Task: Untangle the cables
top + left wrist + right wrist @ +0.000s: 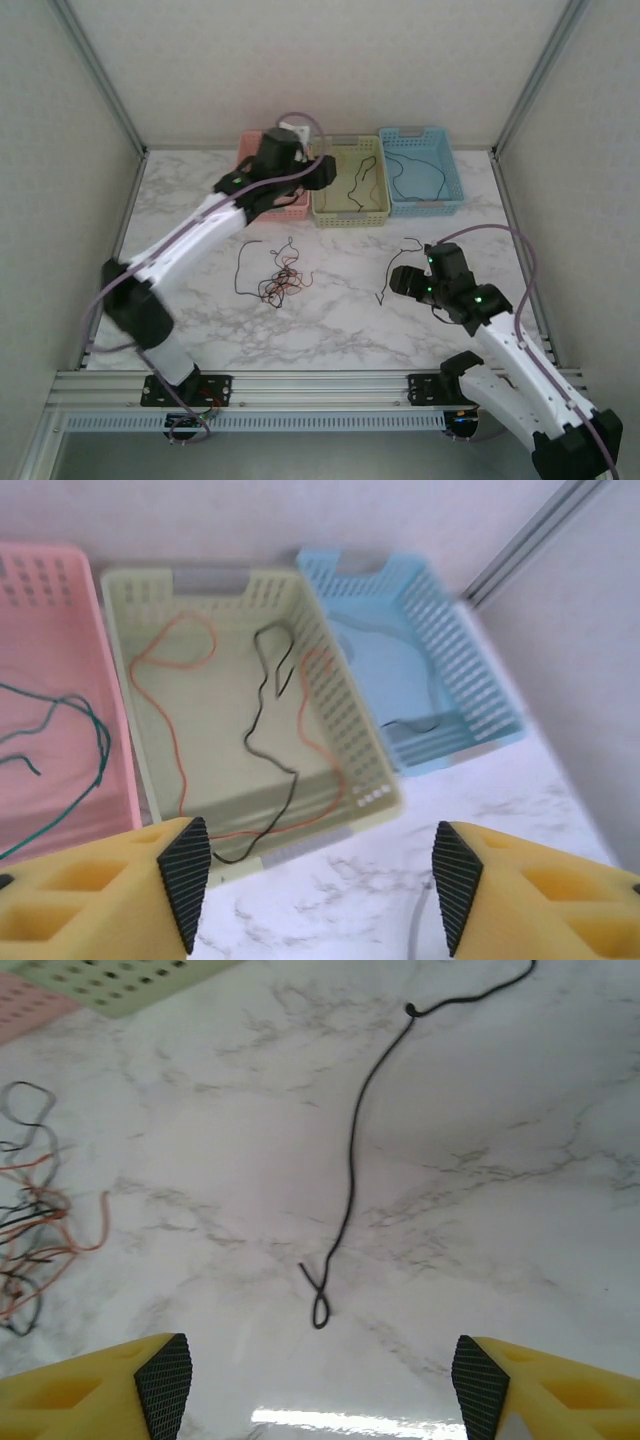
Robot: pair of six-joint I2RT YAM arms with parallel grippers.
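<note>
Currently left end effector (312, 885) released by pale-green perforated plastic basket (352, 730); right end effector (320, 1385) released over thin black cable (350, 1160).

Soft, even light fills the top view; contrast is low and shadows on the pale counter (340, 320) are faint. In the left wrist view the blue basket (455, 645) smears with blur. In the right wrist view a white glare streak crosses the marble near the bottom edge.
</note>
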